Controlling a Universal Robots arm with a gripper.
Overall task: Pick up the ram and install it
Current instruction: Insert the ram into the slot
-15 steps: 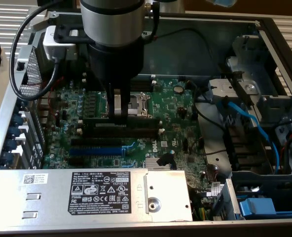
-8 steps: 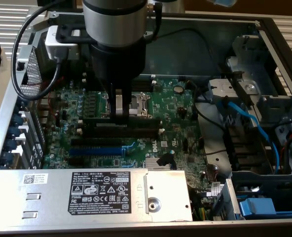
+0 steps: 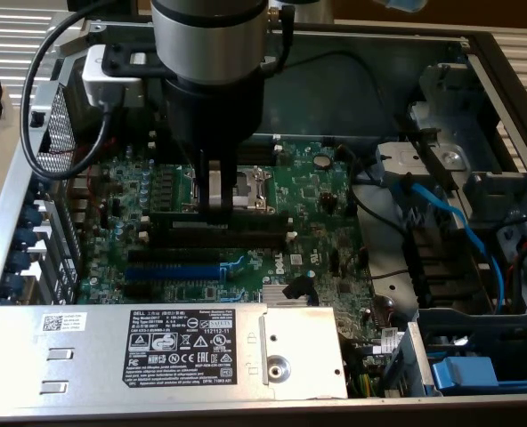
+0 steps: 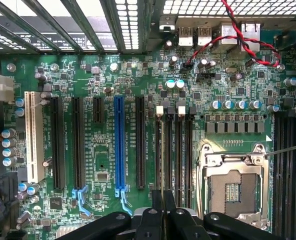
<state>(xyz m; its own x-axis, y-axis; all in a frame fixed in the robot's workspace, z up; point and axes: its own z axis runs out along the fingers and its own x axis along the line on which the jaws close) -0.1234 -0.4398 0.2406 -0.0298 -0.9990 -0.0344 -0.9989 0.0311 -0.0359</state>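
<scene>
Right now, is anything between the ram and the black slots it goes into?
Nothing visible. The gripper appears shut on the ram, right over the black slots beside the processor socket; nothing lies across them.

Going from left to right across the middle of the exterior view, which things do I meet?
black cable → gripper → round coin cell → light-blue cable
</scene>
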